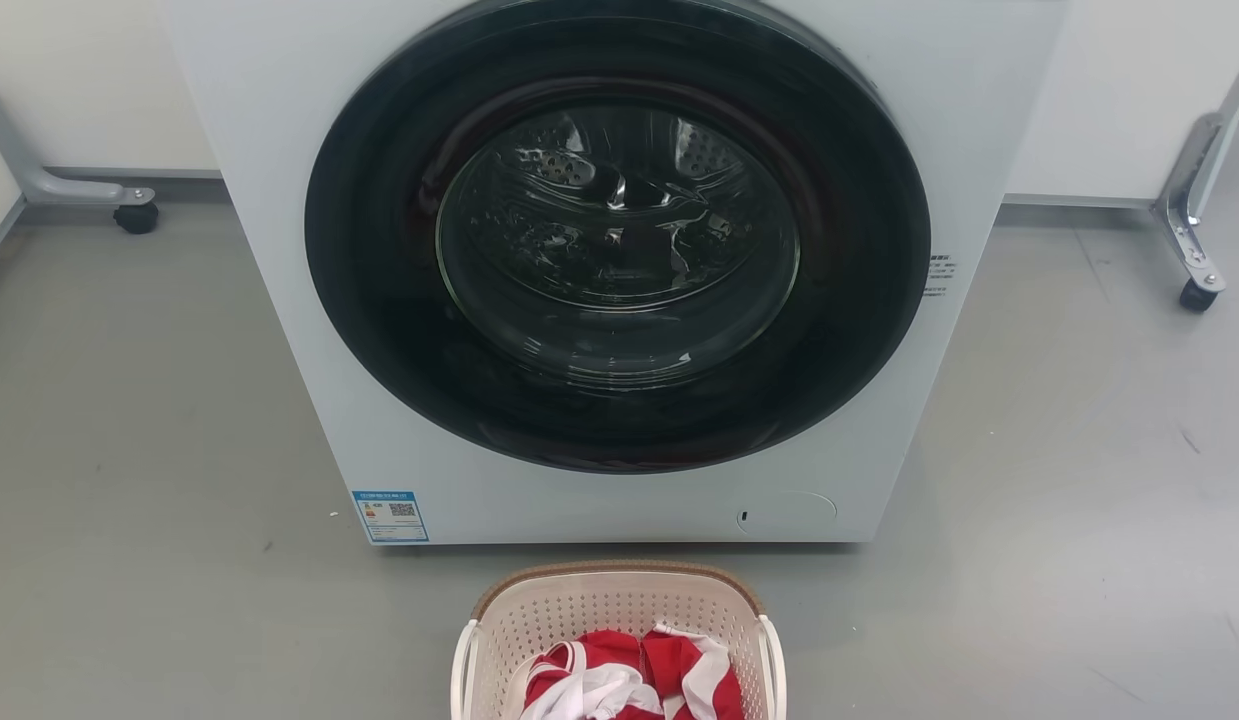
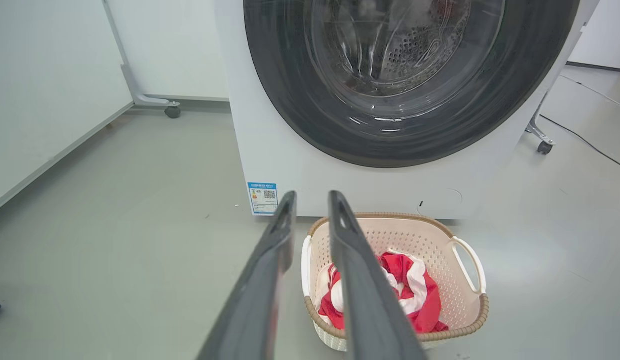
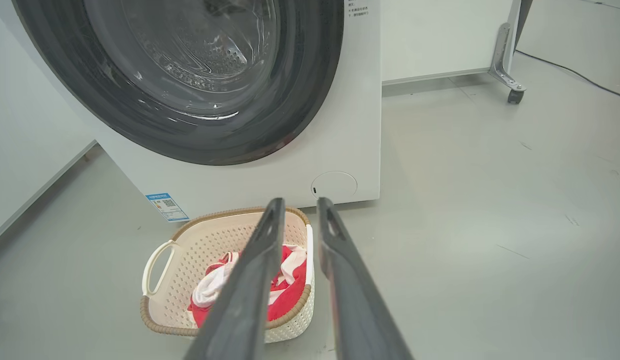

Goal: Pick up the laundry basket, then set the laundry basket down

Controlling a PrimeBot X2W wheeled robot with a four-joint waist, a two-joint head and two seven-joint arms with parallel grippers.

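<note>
Left gripper (image 2: 313,200) and right gripper (image 3: 300,204) both slightly parted, holding nothing; laundry basket (image 1: 599,610) contains red-and-white cloth (image 1: 679,670), washing machine (image 1: 579,505) at its 12 o'clock.

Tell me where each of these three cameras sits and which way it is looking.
Head view: on the robot's head, facing forward and down at the washing machine and the laundry basket on the floor before it.
Left wrist view: on the left wrist, looking along the left gripper, its two dark fingers parted, toward the laundry basket from its left.
Right wrist view: on the right wrist, looking along the right gripper, fingers parted, toward the laundry basket from its right.
Shared: all three show the machine's blue label and the red-and-white cloth in the laundry basket.
</note>
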